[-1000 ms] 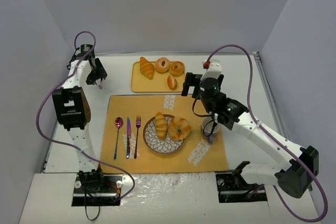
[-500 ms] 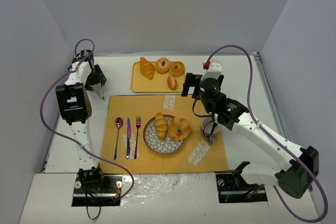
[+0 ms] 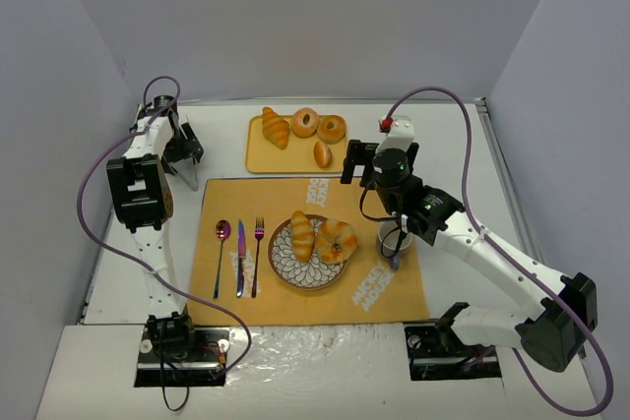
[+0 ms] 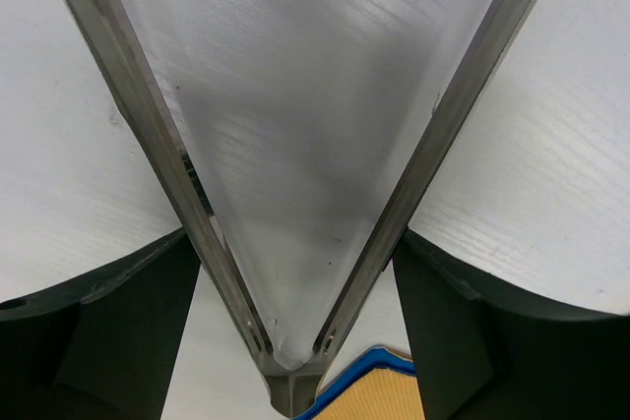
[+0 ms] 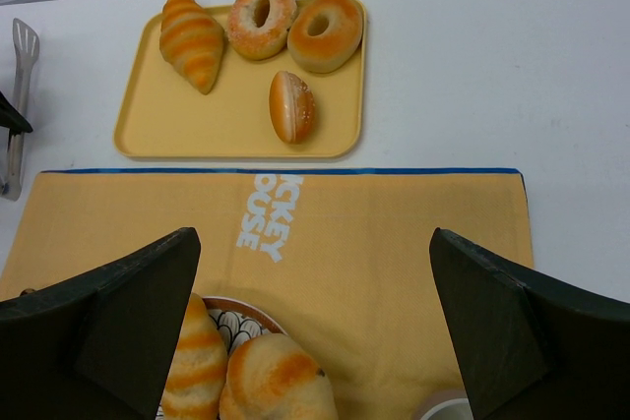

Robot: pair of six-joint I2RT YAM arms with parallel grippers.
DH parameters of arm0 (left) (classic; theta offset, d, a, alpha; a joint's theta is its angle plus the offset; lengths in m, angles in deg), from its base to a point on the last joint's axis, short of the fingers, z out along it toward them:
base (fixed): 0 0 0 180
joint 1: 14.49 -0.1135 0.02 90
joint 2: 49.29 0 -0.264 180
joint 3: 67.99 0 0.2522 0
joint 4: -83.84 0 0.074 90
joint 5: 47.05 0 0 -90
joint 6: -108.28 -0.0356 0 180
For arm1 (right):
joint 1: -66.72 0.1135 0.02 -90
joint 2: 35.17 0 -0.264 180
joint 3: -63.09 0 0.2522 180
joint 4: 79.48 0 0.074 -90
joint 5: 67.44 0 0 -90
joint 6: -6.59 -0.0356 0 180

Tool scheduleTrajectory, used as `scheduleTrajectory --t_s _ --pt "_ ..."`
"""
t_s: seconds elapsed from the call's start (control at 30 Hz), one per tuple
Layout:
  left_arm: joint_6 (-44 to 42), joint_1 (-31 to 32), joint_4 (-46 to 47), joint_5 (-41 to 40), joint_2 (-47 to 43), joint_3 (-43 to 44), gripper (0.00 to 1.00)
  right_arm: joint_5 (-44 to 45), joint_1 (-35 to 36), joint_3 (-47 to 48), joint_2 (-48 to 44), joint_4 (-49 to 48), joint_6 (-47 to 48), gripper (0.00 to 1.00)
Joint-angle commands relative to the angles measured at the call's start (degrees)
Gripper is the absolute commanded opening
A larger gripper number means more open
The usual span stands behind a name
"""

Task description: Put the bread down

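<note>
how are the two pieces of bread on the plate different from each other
The roll is long and narrow with cross ridges; the bun is round and knotted. In the top view the roll lies on the left of the plate, the bun on the right. Both are golden-brown and lie side by side.

You're working on a flat white table (image 3: 463, 145), faintly grained, boxed by plain pale grey walls (image 3: 295, 17) on three sides. The light is soft and even, seemingly from overhead, though the shadows are faint.
</note>
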Motion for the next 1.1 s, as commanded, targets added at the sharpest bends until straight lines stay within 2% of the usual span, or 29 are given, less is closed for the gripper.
scheduleTrajectory --t_s 0.0,0.13,0.53,0.7,0.83,1.07 --pt "-0.4 -0.4 -0.3 -0.2 -4.1 2.6 0.76 0.4 -0.3 0.3 -1.2 -3.8 -1.0 1.00" --pt "-0.3 -0.3 -0.4 -0.2 -5.7 2.3 0.79 0.3 -0.3 0.2 -1.3 -3.8 -1.0 1.00" --pt "-0.8 0.2 -1.5 -0.9 -13.4 -1.3 0.79 0.6 -0.3 0.0 -1.3 -3.9 -1.2 1.00" --pt "-2.4 2.4 -3.0 -1.1 -20.7 -3.2 0.79 0.7 -0.3 0.2 -1.7 -3.8 -1.1 1.00" --pt "-5.3 6.6 -4.6 -0.8 -28.1 -5.6 0.80 0.3 -0.3 0.4 -2.3 -3.8 -0.9 1.00" --pt "-9.8 21.0 -4.7 -2.5 -42.8 -14.5 0.80 0.8 -0.3 0.5 -4.0 -3.8 -0.2 1.00"
